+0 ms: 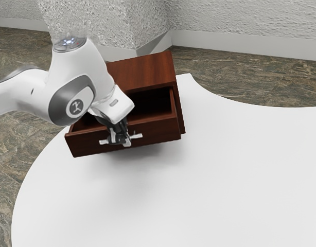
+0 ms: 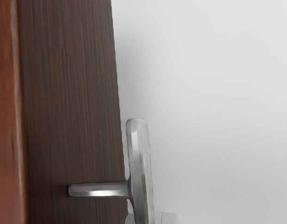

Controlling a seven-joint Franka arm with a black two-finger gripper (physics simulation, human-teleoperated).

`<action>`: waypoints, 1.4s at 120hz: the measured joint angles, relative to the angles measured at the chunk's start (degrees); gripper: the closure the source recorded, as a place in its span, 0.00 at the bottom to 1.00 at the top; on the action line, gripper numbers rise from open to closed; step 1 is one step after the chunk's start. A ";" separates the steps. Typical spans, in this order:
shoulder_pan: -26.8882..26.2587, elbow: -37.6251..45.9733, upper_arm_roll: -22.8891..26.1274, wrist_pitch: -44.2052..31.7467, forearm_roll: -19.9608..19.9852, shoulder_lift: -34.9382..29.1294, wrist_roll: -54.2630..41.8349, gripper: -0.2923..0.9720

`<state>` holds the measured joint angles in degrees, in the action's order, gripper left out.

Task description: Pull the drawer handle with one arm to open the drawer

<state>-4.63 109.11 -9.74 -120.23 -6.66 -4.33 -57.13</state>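
White table (image 1: 199, 195) with a curved edge carries the cabinet (image 1: 147, 69) near its far rim. At the cabinet's front, the black gripper (image 1: 119, 138) is clamped on the silver drawer handle (image 1: 136, 136), one finger on each side of the bar. The wrist view shows the bar standing off the dark wood on a short post. The drawer (image 1: 158, 133) stands partly out of the reddish-brown cabinet, its interior exposed. Beyond the cabinet: mottled brown stone floor (image 1: 250, 72), pale baseboard, rough white walls (image 1: 240, 18) with a projecting corner.
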 joint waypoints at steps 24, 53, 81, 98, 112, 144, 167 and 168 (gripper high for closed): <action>-0.77 1.99 0.05 0.09 0.05 -1.74 1.65 0.84; -0.86 2.38 0.02 0.30 0.66 -2.23 3.21 0.84; -1.29 2.82 0.41 0.88 1.34 -3.38 4.14 0.81; -1.19 2.98 0.47 1.29 1.64 -3.47 4.63 0.70; -2.07 2.93 0.43 1.50 1.76 -3.67 4.97 0.64; -5.17 -6.25 0.03 9.87 1.65 -7.14 5.58 0.56; -1.88 -27.56 0.21 30.80 4.25 0.11 5.86 0.44; -1.69 -28.03 0.23 31.63 4.31 0.28 5.87 0.43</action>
<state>-6.32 81.07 -9.52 -88.59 -2.35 -4.05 -51.26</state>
